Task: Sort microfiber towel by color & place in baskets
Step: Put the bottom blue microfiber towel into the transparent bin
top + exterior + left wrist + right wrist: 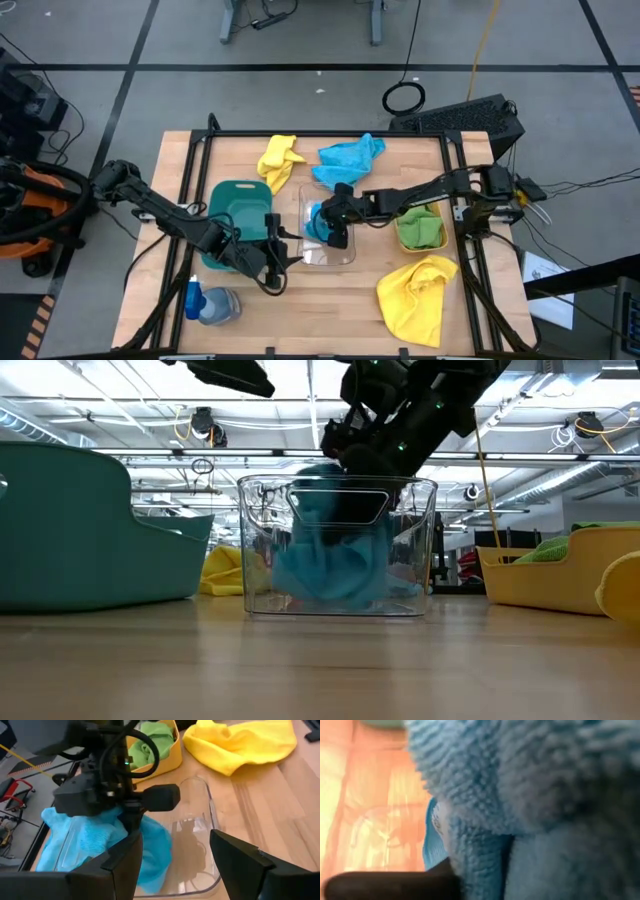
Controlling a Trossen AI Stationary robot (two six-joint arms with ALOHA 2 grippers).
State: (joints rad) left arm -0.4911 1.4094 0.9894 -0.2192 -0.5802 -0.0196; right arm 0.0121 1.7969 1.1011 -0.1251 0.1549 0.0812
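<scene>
The clear tub (345, 250) stands mid-table between the dark green tub (238, 205) and the orange-yellow tub (402, 240), which holds a green towel (422, 226). My right gripper (330, 222) reaches down into the clear tub (415, 540), shut on a blue towel (335, 565) that is bunched on the tub's floor. My left gripper (175, 865) is open. It hovers at the clear tub's near-left corner (272, 268), with its fingers apart in front of the tub's wall (202, 825). Three more towels lie loose on the table: yellow (278, 158), blue (348, 157) and yellow (418, 297). My right gripper holds the blue towel by its upper bunch (100, 832), coming from above and slanting from the table's right. The towel fills the right wrist view beside one dark finger (385, 882) and hides the other finger. The towel's lower part (340, 590) rests on the tub's floor, slack.
A blue-capped spray bottle (205, 303) lies at the near-left of the table, beside the left arm. Black frame rails run along the table's left, right and far sides. Bare wood shows in front of the clear tub.
</scene>
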